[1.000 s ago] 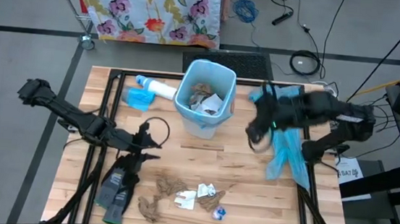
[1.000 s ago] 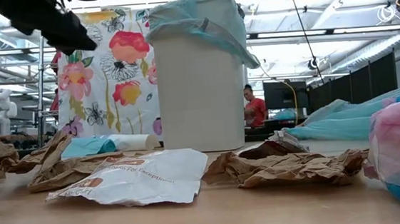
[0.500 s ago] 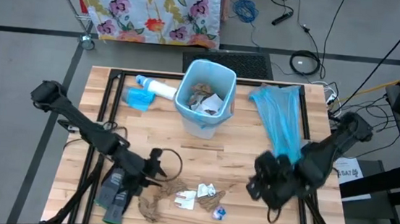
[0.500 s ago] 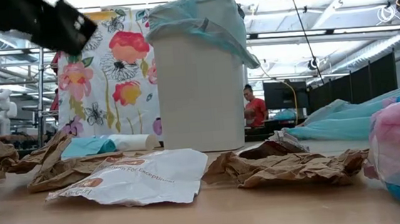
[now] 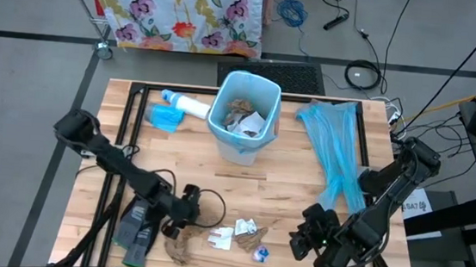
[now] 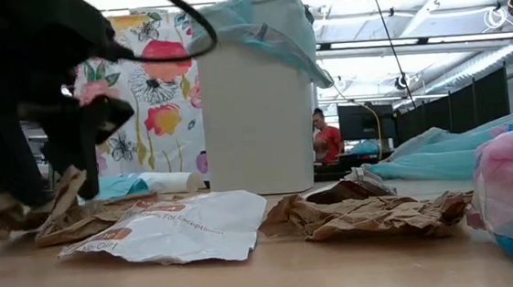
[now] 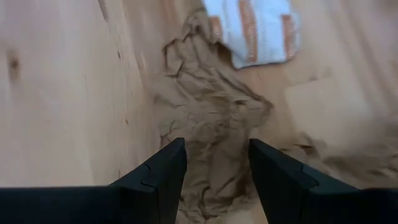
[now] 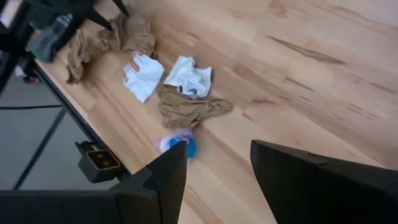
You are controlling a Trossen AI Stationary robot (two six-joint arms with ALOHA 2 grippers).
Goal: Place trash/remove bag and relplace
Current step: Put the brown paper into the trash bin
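Observation:
The trash lies near the table's near edge: brown paper wads [image 5: 200,225], white scraps [image 5: 222,236], a brown wad [image 5: 251,232] and a pink-and-blue bit [image 5: 260,255]. More trash sits inside the bin [image 5: 244,117], which has a blue liner. My left gripper [image 7: 214,180] is open and low over the second brown wad [image 7: 211,118] from the left, one finger on each side. My right gripper [image 8: 217,180] is open and hovers to the right of the trash, which shows in its view as white scraps [image 8: 142,74], a brown wad [image 8: 193,107] and the pink-and-blue bit [image 8: 177,143]. My left gripper stands over the brown paper wad [image 7: 214,155] from above, slanting, with crumpled paper between its open fingers [image 7: 158,180]. The wad lies flat on the table. Whether the fingers touch the paper, I cannot tell.
A spare blue bag [image 5: 333,155] lies spread on the table's right side. A white tube bottle [image 5: 190,106] and a blue packet [image 5: 166,117] lie left of the bin. Dark grey gloves [image 5: 139,229] lie by the near left corner. Bare wood shows in front of the bin.
My right gripper has swung from beside the bin, over the blue bag, toward the near edge, and now hangs right of the trash. My left gripper has moved right and toward the near edge, and has come down onto the brown wads.

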